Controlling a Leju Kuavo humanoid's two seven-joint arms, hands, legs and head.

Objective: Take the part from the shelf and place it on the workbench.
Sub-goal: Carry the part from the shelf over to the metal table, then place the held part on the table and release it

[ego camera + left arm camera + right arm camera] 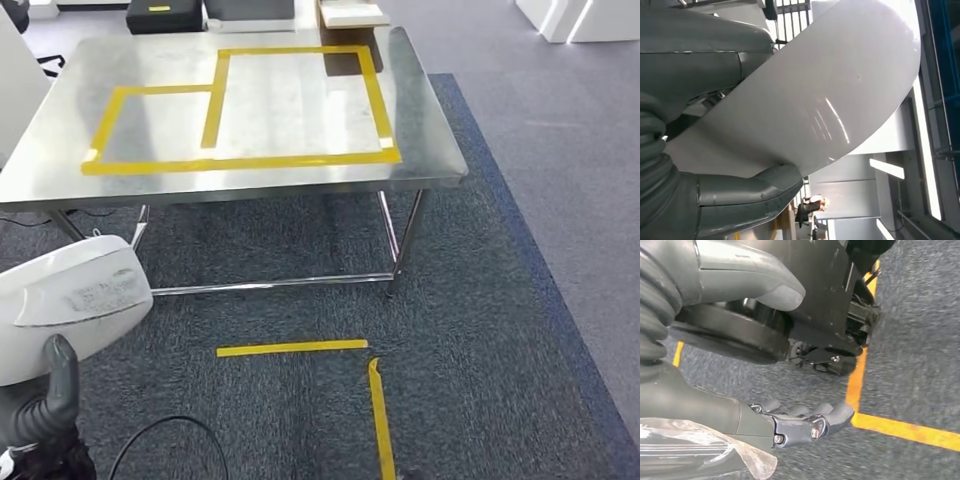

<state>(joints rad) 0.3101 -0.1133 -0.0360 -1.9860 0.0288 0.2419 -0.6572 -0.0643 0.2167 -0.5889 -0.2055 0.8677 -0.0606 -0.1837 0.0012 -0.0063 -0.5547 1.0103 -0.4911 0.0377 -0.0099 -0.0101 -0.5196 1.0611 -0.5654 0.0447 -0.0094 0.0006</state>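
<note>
Head view: we see the white part [72, 300] low at the left, above the carpet [468, 330] and in front of the steel workbench [249, 110], not on it. The left hand [45, 400] is under it; a dark finger touches its lower edge.

Left wrist view: the part [821, 95] sits betw. the thumb [753, 192] and the fingers [708, 55] of the left hand [689, 150], both pressing on it.

Right wrist view: the right hand [764, 355] hangs over the carpet near yellow tape [857, 385]; fingers [810, 422] apart from the thumb, nothing in them.
</note>
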